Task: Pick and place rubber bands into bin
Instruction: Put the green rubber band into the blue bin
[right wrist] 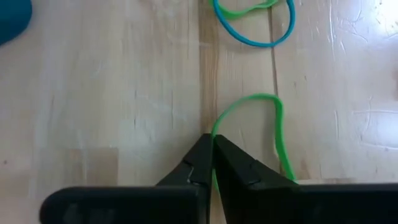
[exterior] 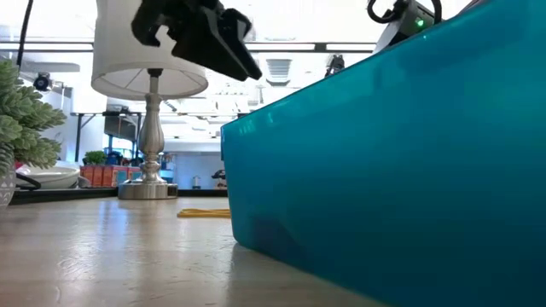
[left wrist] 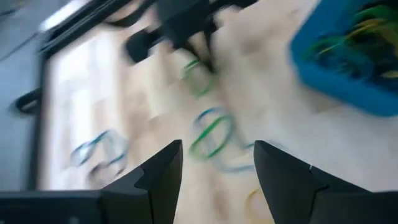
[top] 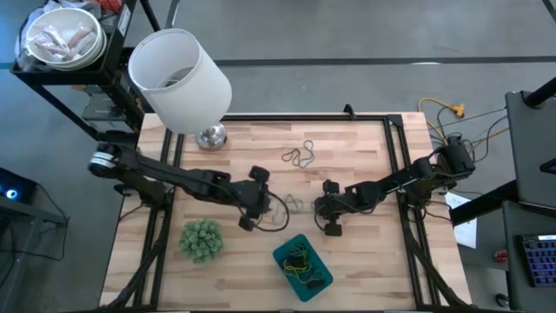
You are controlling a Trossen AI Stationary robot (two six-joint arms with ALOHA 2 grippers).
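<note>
The teal bin [top: 302, 267] sits near the table's front edge with several rubber bands inside, and it fills the low view [exterior: 384, 162]. Loose rubber bands lie on the wood: a grey-blue cluster [top: 298, 156] farther back, and green and blue ones [left wrist: 211, 134] between the two grippers. My right gripper [right wrist: 213, 149] is down at the table, shut on a green rubber band [right wrist: 277, 130]. My left gripper [left wrist: 217, 165] hangs open above the table, left of the loose bands, with nothing between its fingers. My right gripper pinches the green rubber band at one end of its loop [right wrist: 216, 132] between its two fingertips. The fingers slant down from the table's right side. The rest of the loop lies slack on the wood.
A lamp with a white shade [top: 180, 78] stands at the far left, and a fuzzy green plant [top: 201, 239] at the near left. Black frame rails [top: 395, 148] border the tabletop. A blue and green band [right wrist: 255, 22] lies just beyond the right gripper.
</note>
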